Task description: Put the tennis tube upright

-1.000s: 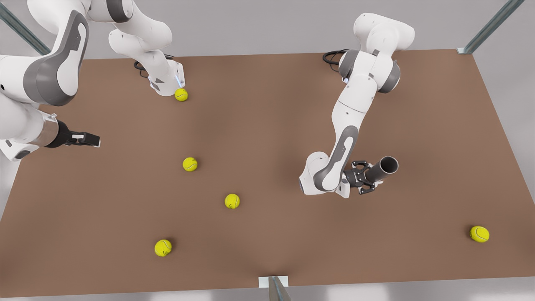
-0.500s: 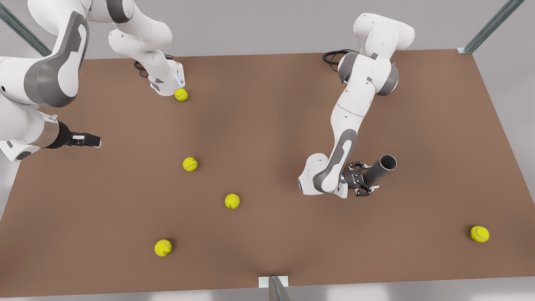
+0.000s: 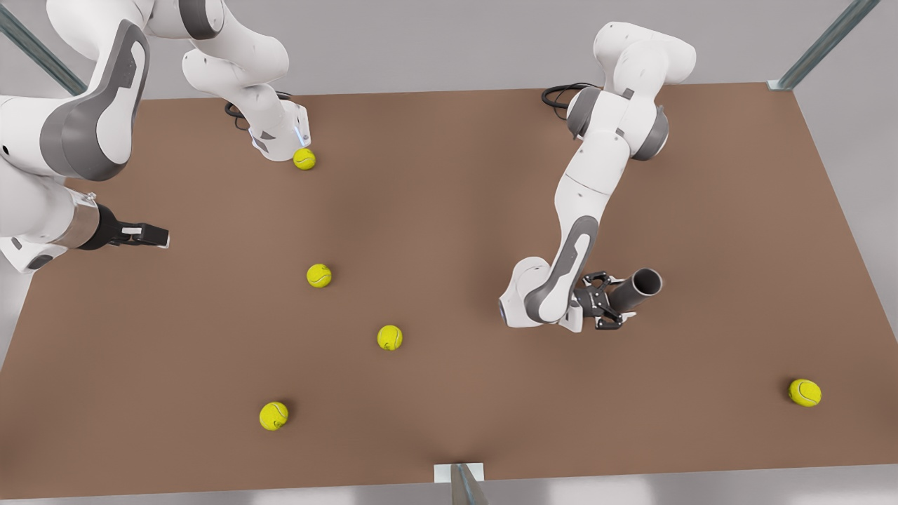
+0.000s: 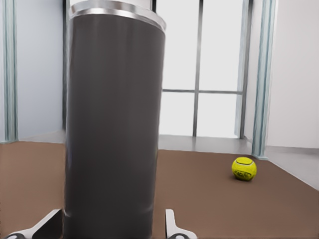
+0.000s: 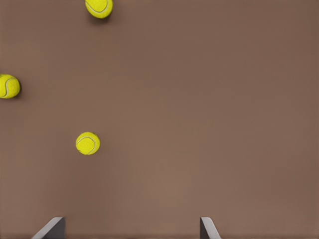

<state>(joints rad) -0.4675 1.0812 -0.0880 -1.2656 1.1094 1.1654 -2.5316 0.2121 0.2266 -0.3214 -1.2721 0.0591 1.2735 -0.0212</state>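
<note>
**Tube held close to vertical on the right half of the table**

Brown tabletop (image 3: 435,231) fills the scene, with a pale wall behind it and windows visible from the left wrist.

Left gripper (image 3: 609,303): its two fingers sit on either side of the tennis tube (image 3: 631,291), low on its body; in the left wrist view the pale fingertips (image 4: 172,226) flank the grey wall closely, so I judge them to be pinching it, though contact itself is hard to confirm. From the fingers the tube's long axis runs up and away toward its open mouth, which in the front view leans a little to that view's right. The move ahead turns on that axis: it looks nearly upright, and what remains is to square it and seat the base on the table before letting go. Whether the base touches the table I cannot tell.

Right gripper (image 3: 144,234) waits far off at the front view's left edge, fingers spread in its own wrist view over bare table and tennis balls (image 5: 87,143). The left arm is plainly the nearer.

The wrist view shows the tube's pale rim (image 4: 119,10) on top and a lone ball (image 4: 244,168) beyond; the front view alone shows the lean.
</note>
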